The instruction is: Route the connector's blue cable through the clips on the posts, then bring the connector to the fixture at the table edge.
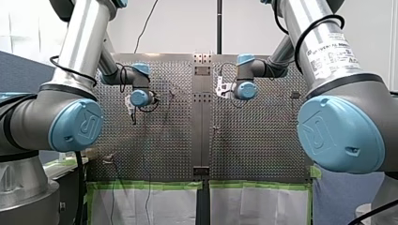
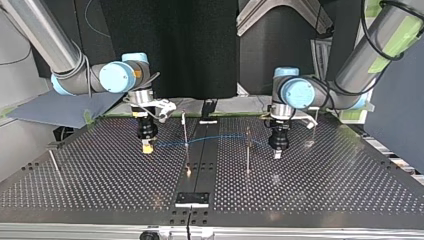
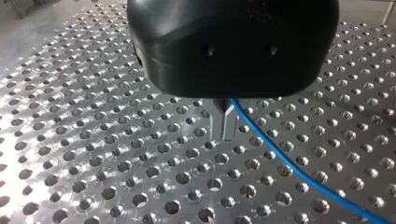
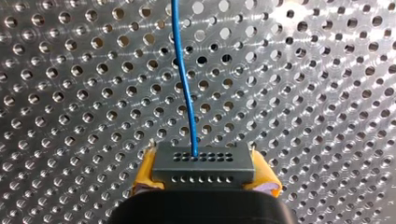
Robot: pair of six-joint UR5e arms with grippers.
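Note:
In the right wrist view my right gripper (image 4: 205,176) is shut on the grey connector (image 4: 204,161), a yellow pad (image 4: 148,170) on each side. The blue cable (image 4: 186,88) leaves the connector and runs ahead over the table. My left gripper (image 3: 224,135) has its metal fingers shut on the blue cable (image 3: 289,163), just above the perforated plate. In the top view the cable (image 2: 220,136) hangs between my right gripper (image 2: 146,146) and my left gripper (image 2: 277,150). It crosses two thin posts (image 2: 185,131) (image 2: 247,150); I cannot tell whether it sits in their clips.
A black fixture (image 2: 192,199) sits at the near table edge in the top view, on the centre strip. Another thin post (image 2: 53,161) stands at that view's left. In the front view both arms (image 1: 75,117) (image 1: 338,131) reach over the perforated table (image 1: 263,140).

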